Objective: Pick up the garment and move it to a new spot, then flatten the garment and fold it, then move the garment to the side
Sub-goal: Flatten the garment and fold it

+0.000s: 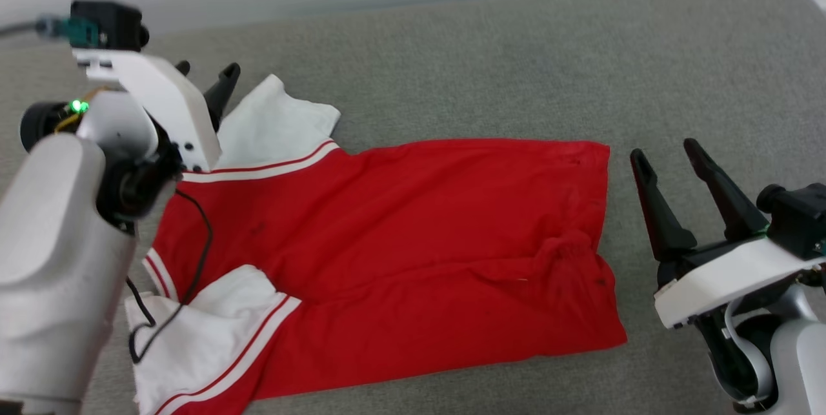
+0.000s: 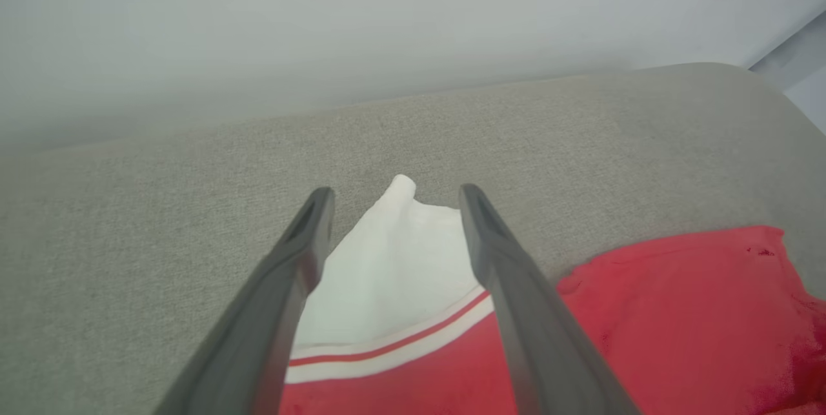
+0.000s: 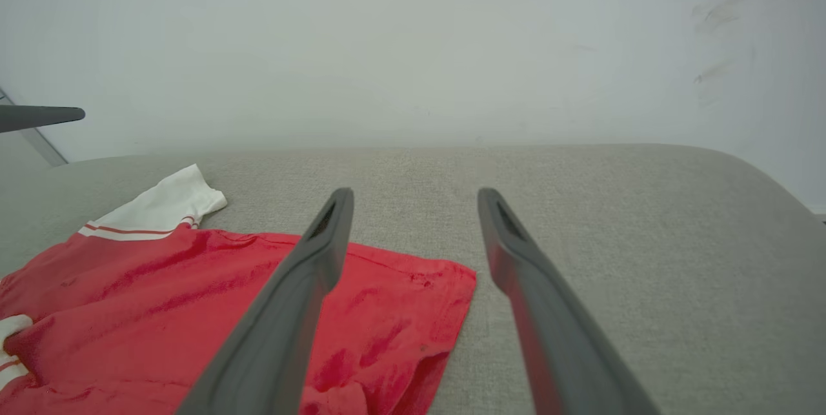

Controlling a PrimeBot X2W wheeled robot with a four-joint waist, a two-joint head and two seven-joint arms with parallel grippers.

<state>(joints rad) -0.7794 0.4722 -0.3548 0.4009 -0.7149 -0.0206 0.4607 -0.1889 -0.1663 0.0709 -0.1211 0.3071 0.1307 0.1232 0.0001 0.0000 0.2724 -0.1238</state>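
Observation:
The garment, a bright red T-shirt with white sleeves and striped trim, lies spread sideways on a grey cushioned surface. Its hem faces right and its two sleeves lie at the left. My left gripper hovers open above the far white sleeve, which shows between its fingers. Nothing is held in it. My right gripper stands open just right of the hem, over bare cushion, with the garment's hem corner at its left finger.
The grey cushion stretches behind and to the right of the garment, ending at a pale wall. A black cable from my left arm hangs over the near sleeve.

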